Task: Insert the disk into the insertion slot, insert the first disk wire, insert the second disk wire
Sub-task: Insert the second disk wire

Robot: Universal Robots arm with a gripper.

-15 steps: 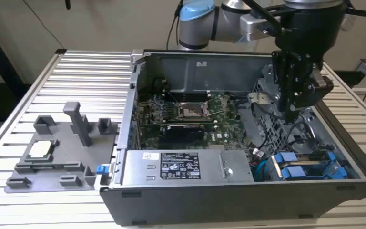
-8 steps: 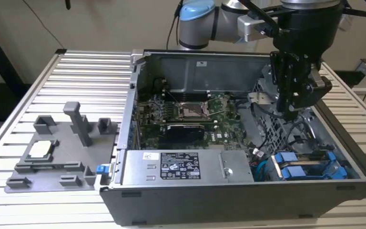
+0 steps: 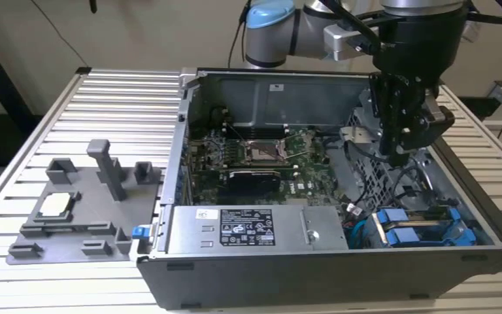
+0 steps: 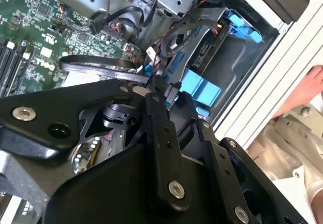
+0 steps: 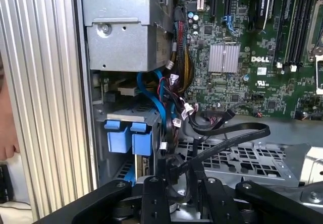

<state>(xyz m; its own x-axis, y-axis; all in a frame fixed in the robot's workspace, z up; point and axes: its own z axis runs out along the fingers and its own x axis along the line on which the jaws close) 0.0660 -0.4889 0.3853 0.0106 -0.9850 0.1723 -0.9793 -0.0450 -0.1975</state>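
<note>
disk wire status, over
Gripper part open beside black wire. Blue carriers seated in bay. Loose cables crowd beside them.

We see a white label (image 3: 246, 227) on the power supply (image 3: 290, 230), its dense print too small to read; a small white sticker (image 3: 276, 86) on the case's inner wall (image 3: 321, 98) is equally illegible. On the motherboard (image 5: 237, 90) a maker's logo (image 5: 264, 59) in white capitals stands just beside the finned heatsink (image 5: 224, 58).
</note>
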